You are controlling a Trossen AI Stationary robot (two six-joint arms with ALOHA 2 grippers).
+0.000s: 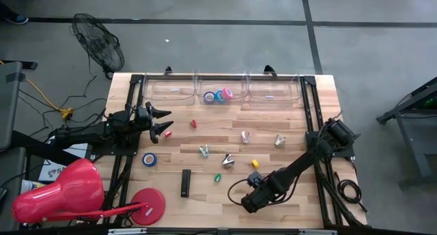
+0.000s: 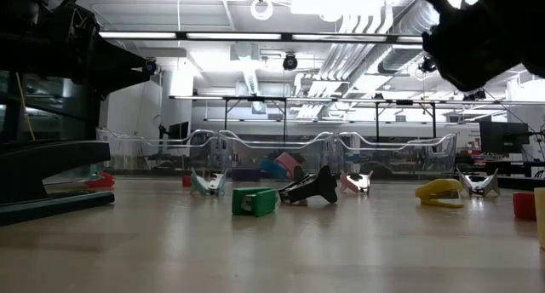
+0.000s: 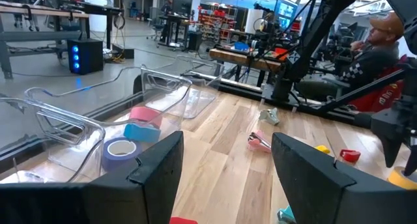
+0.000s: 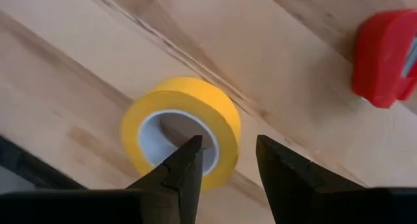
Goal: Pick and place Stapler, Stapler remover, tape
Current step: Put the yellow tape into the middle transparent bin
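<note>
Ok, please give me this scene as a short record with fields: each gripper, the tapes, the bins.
right gripper: open, low over the yellow tape roll, one finger above its centre hole
left gripper: open, waiting at the table's left side
tape in the middle clear bin: purple, blue and pink rolls
tape on the table: blue roll near the left arm
black stapler: lying on the table

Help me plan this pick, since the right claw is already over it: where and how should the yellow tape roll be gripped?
Grip the yellow tape roll across its ring wall, coming straight down. It lies flat on the table with its hole up, and the open right claw already has one finger over the hole and one outside the rim.
</note>
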